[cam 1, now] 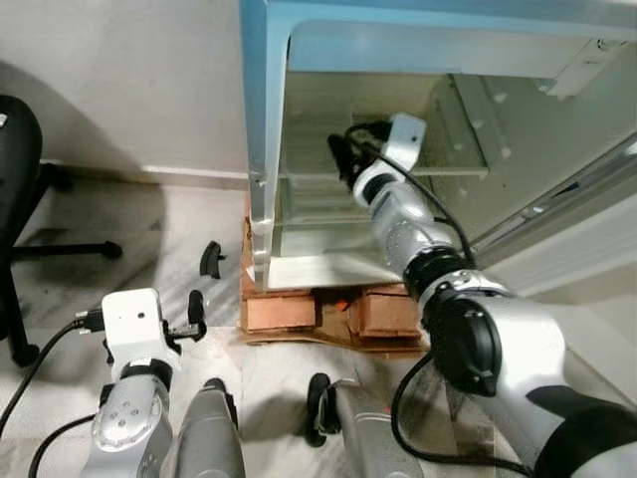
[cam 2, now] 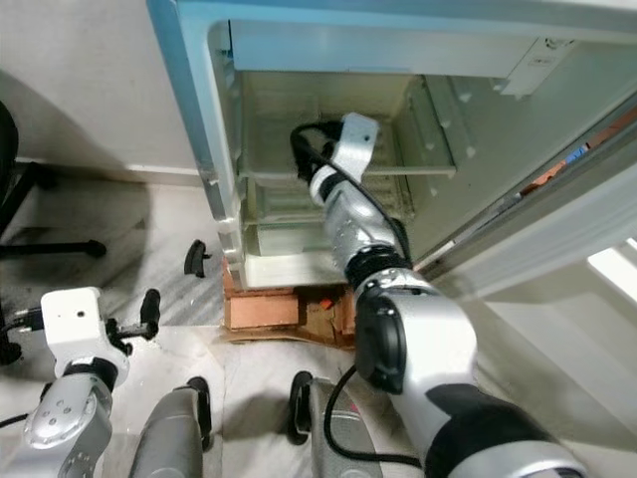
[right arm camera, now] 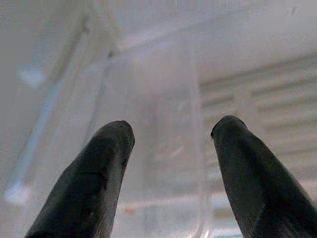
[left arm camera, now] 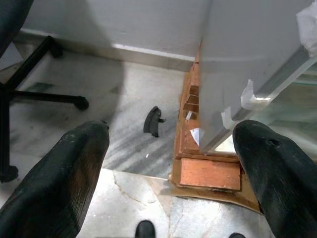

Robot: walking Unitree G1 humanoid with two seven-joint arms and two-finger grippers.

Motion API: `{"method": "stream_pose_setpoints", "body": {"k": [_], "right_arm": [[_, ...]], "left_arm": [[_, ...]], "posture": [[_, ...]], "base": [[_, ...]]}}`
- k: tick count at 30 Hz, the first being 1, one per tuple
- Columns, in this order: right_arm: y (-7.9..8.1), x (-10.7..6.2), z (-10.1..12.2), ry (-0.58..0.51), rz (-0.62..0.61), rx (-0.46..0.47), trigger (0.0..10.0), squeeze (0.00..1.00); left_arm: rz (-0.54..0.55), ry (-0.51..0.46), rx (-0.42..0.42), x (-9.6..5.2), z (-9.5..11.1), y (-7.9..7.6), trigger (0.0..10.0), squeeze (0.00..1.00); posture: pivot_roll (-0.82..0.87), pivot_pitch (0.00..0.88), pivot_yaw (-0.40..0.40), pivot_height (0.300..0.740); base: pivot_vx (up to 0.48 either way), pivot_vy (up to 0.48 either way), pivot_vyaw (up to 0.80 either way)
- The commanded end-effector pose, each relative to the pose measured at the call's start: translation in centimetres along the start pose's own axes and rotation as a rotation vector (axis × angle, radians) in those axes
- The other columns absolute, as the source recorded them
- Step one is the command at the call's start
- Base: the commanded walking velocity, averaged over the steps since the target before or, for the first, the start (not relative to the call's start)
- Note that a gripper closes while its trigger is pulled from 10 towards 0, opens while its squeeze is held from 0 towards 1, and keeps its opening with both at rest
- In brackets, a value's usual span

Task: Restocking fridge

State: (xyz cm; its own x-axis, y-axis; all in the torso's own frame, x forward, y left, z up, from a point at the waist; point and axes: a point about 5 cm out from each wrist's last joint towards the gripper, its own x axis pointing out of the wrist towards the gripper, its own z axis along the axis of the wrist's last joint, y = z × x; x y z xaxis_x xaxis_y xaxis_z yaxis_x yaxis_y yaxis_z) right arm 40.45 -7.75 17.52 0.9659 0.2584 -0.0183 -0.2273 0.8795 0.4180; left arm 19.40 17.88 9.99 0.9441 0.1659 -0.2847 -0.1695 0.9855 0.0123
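Observation:
The fridge (cam 1: 261, 119) stands open before me, its pale interior holding clear plastic drawers (cam 1: 309, 214) and no goods that I can see. My right arm reaches into it at mid height. The right gripper (cam 1: 340, 159) is inside the compartment, open, with nothing between its fingers (right arm camera: 106, 158). A clear plastic bin (right arm camera: 171, 148) lies straight ahead of it. The left gripper (cam 1: 196, 311) hangs at the left, well above the floor. It is open and holds nothing, its fingers (left arm camera: 74, 163) pointing toward the fridge's bottom corner.
The fridge rests on bricks (cam 1: 281, 311) and cardboard. A small black curved piece (left arm camera: 152, 121) lies on the marble floor beside them. An office chair (cam 1: 20, 179) stands at the far left. The fridge door (cam 1: 567, 189) swings out on the right.

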Motion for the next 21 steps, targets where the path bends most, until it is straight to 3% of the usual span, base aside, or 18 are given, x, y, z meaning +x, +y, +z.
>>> {"method": "stream_pose_setpoints", "body": {"k": [1,9,14,18,21], "right_arm": [[-0.2,0.1,0.4,-0.006,0.001,0.013,10.0,1.00],[-0.7,0.2,2.3,-0.054,0.019,-0.004,10.0,1.00],[-2.1,-0.1,3.1,-0.071,0.035,-0.053,10.0,1.00],[-3.2,-0.6,3.7,-0.092,0.060,-0.192,10.0,1.00],[-4.0,-1.2,3.1,-0.079,0.115,-0.239,10.0,1.00]], "left_arm": [[0.008,0.022,0.010,-0.1,-0.6,0.1,10.0,0.00],[0.015,-0.013,0.015,1.5,0.0,0.3,10.0,0.00],[0.003,-0.041,0.012,2.6,0.5,-0.2,10.0,0.00],[-0.013,-0.051,0.006,3.4,0.6,-0.6,10.0,0.00],[-0.041,-0.063,-0.002,4.0,0.6,-1.2,10.0,0.00]], "posture": [[0.33,0.255,-0.134,0.740],[0.32,0.203,-0.135,0.740],[0.30,0.171,-0.133,0.740],[0.27,0.151,-0.125,0.740],[0.22,0.133,-0.107,0.740]], "base": [[0.000,0.000,0.00],[0.000,0.000,0.00],[0.000,0.000,0.00],[0.000,0.000,0.00],[0.000,0.000,0.00]]}}
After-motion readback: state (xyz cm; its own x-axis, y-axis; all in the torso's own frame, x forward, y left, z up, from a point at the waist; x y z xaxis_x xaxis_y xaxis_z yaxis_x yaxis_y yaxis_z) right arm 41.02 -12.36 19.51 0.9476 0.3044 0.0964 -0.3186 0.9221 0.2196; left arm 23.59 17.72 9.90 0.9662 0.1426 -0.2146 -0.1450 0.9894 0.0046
